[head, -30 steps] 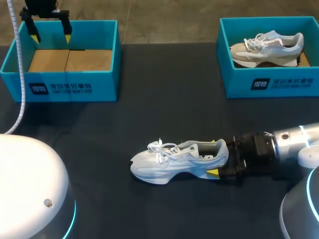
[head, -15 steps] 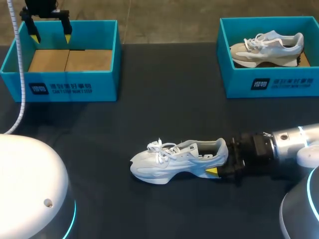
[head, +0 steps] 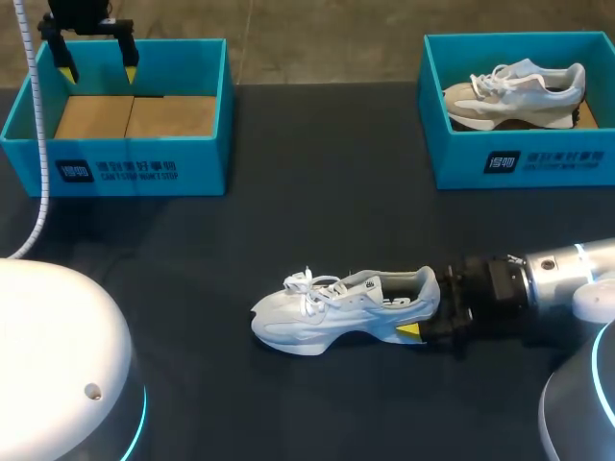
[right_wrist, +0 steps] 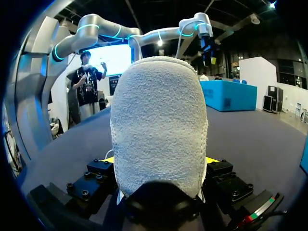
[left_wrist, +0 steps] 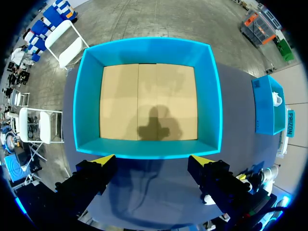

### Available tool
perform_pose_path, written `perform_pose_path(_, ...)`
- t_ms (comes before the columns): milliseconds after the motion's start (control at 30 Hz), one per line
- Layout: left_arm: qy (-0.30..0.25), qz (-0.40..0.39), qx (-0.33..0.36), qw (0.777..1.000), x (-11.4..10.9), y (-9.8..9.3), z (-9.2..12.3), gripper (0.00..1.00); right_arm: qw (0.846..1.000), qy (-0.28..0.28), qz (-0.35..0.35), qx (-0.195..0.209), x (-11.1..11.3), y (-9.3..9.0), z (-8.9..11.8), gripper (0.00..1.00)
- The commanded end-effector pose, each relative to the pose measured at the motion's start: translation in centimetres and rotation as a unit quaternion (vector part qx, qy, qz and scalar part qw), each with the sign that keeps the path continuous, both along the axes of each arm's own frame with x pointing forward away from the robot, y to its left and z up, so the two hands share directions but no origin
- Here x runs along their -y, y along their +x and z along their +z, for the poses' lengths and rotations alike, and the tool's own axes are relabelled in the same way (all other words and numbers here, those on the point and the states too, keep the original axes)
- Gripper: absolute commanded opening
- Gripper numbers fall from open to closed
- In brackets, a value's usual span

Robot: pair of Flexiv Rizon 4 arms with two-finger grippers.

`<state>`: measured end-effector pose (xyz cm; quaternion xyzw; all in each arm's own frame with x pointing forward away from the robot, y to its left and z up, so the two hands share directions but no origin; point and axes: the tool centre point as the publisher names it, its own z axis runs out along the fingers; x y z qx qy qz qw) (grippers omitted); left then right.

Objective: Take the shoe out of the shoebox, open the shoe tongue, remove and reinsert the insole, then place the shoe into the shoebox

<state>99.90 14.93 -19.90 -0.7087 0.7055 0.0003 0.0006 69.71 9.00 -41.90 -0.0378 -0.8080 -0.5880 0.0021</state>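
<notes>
- The shoe (head: 336,307), white with white laces, is sitting on the dark table (head: 288,192) in the near middle, well apart from both boxes. Its toe is pointing toward my left side and its heel toward my right arm.
- The right end effector (head: 419,305) is reaching in low over the table from the right and gripping the shoe by the heel. One yellow tip is showing just beside the sole in the head view.
- In the right wrist view the shoe's heel (right_wrist: 159,125) is filling the space between the fingers of the right end effector (right_wrist: 160,161). A sliver of yellow is showing on each side. The fingers seem to be pressing it from both sides, though the heel is hiding most of the contact.
- The left end effector (head: 98,67) is hanging above the far edge of the empty shoebox (head: 115,158) at the far left, its fingers spread wide and gripping nothing.
- In the left wrist view the left end effector (left_wrist: 153,161) is looking straight down into the empty shoebox (left_wrist: 86,96), onto its cardboard floor.
- The second shoebox (head: 519,163) at the far right is holding a second shoe (head: 514,94), beige and white.
</notes>
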Motion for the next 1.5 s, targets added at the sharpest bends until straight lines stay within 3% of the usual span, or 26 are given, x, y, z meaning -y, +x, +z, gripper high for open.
perform_pose_path(33,0.009,0.037,0.000,0.999,0.8,-0.8,-0.2,1.00,1.000,-0.001,-0.001,0.000,0.0,0.0,0.0,0.00)
perform_pose_path(467,-0.001,0.145,0.016,0.989,4.7,-6.9,1.1,1.00,1.000,-0.001,-0.001,0.000,0.0,0.0,0.0,0.00)
perform_pose_path(767,0.000,0.152,-0.012,0.988,10.0,-11.1,1.1,1.00,1.000,-0.001,-0.001,0.000,0.0,0.0,0.0,0.00)
perform_pose_path(867,0.025,0.172,-0.014,0.985,12.3,-12.3,0.9,1.00,1.000,-0.001,-0.001,0.000,0.0,0.0,0.0,0.00)
perform_pose_path(1333,0.037,0.170,-0.018,0.985,12.8,-12.3,0.8,1.00,1.000,-0.001,-0.001,0.000,0.0,0.0,0.0,0.00)
perform_pose_path(1367,0.024,0.182,-0.055,0.981,13.2,-12.2,0.8,1.00,1.000,-0.001,-0.001,0.000,0.0,0.0,0.0,0.00)
perform_pose_path(1433,0.021,0.216,-0.068,0.974,14.6,-13.1,0.3,1.00,1.000,-0.001,-0.001,0.000,0.0,0.0,0.0,0.00)
perform_pose_path(1500,0.016,0.201,-0.061,0.978,16.5,-15.3,-0.3,1.00,1.000,-0.001,-0.001,0.000,0.0,0.0,0.0,0.00)
